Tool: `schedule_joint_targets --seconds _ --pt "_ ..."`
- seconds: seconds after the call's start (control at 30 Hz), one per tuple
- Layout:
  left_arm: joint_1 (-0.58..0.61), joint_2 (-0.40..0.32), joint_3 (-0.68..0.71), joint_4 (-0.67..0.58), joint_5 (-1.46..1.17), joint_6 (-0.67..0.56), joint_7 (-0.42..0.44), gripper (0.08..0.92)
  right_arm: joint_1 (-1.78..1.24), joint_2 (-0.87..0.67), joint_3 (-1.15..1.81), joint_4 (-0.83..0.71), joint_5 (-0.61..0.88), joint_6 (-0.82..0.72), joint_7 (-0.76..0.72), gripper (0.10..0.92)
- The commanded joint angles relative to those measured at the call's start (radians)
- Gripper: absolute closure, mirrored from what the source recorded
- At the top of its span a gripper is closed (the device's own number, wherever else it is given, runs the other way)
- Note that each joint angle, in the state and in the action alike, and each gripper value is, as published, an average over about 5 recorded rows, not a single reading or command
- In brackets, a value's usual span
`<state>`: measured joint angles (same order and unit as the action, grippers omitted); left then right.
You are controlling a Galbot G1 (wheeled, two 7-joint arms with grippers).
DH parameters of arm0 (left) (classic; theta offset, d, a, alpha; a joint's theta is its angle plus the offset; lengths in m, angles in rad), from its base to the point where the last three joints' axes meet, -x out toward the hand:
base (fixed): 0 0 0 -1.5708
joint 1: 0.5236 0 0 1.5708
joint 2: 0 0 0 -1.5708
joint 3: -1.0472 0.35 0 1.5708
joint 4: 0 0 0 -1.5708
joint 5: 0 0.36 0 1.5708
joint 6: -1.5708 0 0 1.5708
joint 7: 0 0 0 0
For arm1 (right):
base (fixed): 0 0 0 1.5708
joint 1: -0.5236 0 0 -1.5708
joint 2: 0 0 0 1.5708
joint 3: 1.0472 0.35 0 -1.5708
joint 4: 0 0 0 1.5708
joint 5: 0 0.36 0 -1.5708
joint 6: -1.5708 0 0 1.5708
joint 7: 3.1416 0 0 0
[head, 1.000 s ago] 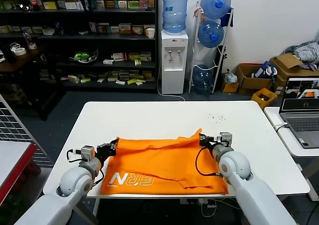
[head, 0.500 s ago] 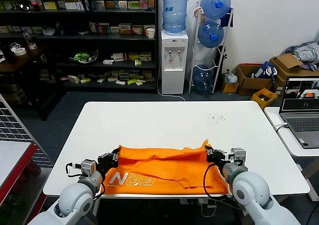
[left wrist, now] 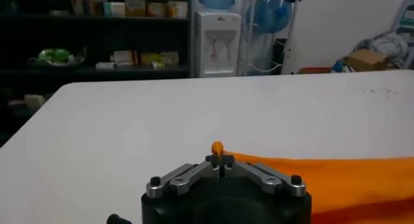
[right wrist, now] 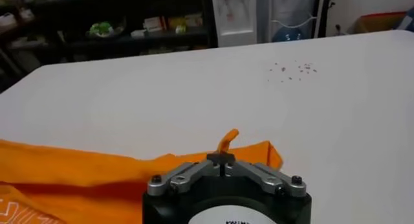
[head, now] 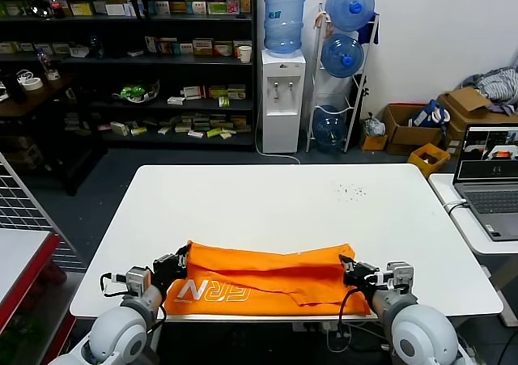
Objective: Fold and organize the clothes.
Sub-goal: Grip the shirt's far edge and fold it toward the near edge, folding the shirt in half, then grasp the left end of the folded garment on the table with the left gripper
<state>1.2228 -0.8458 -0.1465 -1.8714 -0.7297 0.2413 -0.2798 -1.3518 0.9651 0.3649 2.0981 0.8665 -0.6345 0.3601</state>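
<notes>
Left gripper (head: 180, 261): pinching the left end of the T-shirt, low over the tabletop near its front-left corner; a bit of orange cloth shows at its fingertips in the left wrist view (left wrist: 220, 155).
Right gripper (head: 350, 268): pinching the right end of the T-shirt, near the front edge, right of centre.
T-shirt (head: 267, 277): bright orange, folded into a long band along the front edge, white lettering facing up on its left part.
Table (head: 275, 199): white, with small dark specks toward the back-right.

Bright orange T-shirt (head: 267, 276) with white lettering on white table (head: 267, 203).
</notes>
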Motion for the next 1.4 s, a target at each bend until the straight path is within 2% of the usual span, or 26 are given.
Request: schedule_joint_targets --seconds 0.03,0.2,0.43,0.77,0.93,1.13,1.4 --pt "0.036 0.002 -0.005 -0.015 0.01 0.006 -0.004 0.888 -0.065 -0.009 0.026 0.032 -0.028 -0.007 -0.035 0.885" --pt "0.049 -0.009 -0.015 -0.012 0.015 0.007 -0.002 0.776 -0.088 -0.012 0.042 0.037 -0.05 -0.012 -0.071 0.776" --pt "0.098 -0.037 -0.047 -0.007 0.028 0.005 0.004 0.569 -0.127 -0.007 0.08 0.05 -0.071 -0.003 -0.094 0.568" --pt "0.114 -0.125 -0.089 0.054 0.026 -0.002 0.008 0.283 -0.161 0.025 0.103 0.058 -0.102 0.008 -0.104 0.282" --pt "0.114 -0.136 -0.082 0.076 0.028 -0.006 0.008 0.186 -0.163 0.036 0.101 0.059 -0.107 0.009 -0.103 0.208" --pt "0.109 -0.144 -0.07 0.105 0.03 -0.02 0.01 0.192 -0.165 0.042 0.101 0.059 -0.111 0.01 -0.102 0.203" --pt "0.11 -0.15 -0.052 0.107 0.044 -0.033 0.008 0.406 -0.164 0.042 0.103 0.054 -0.111 0.012 -0.102 0.203"
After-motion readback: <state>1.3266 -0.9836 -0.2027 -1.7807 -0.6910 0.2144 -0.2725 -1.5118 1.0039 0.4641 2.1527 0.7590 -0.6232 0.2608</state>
